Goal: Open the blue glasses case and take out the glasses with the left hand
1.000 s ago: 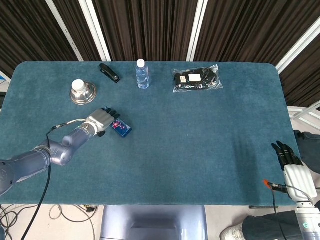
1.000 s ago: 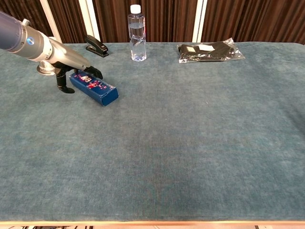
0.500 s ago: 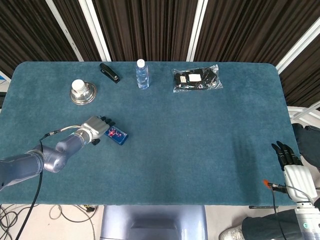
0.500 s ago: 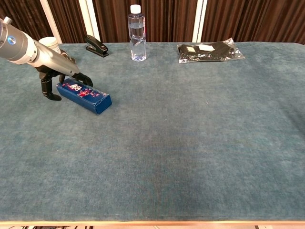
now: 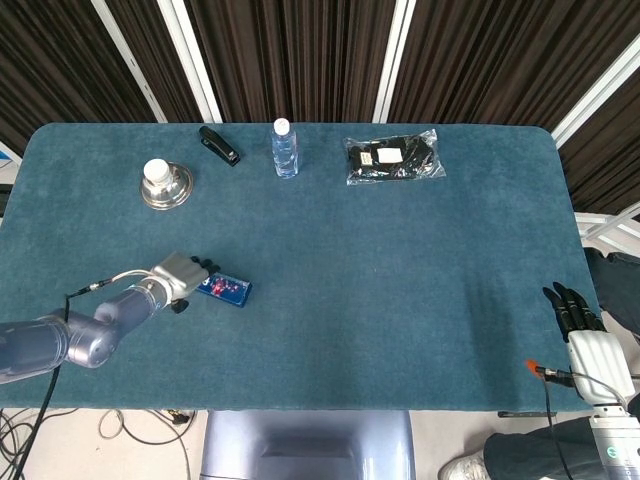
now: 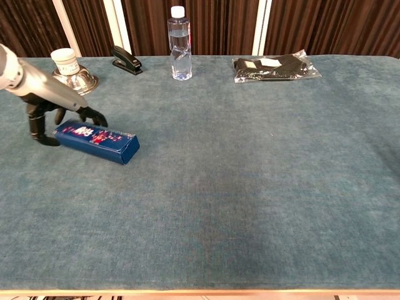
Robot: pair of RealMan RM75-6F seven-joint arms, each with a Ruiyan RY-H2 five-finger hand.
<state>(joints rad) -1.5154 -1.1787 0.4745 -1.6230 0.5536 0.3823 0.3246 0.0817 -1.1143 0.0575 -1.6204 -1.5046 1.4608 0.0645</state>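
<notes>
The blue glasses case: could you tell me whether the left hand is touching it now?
Touching. In the chest view the left hand is at the left end of the closed blue glasses case, fingers draped over it.

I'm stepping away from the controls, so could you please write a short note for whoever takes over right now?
Left hand: at the left end of the blue glasses case, fingers draped over its top and far side; it seems to be moving the case, which lies flat.
Right hand: idle at the table's near right edge, fingers apart, holding nothing.
Case: closed, on the left part of the table, nearer the robot than the metal dish with the white jar.
Done: the hand is at the case.
Left: open the case and take the glasses out with the left hand.
</notes>
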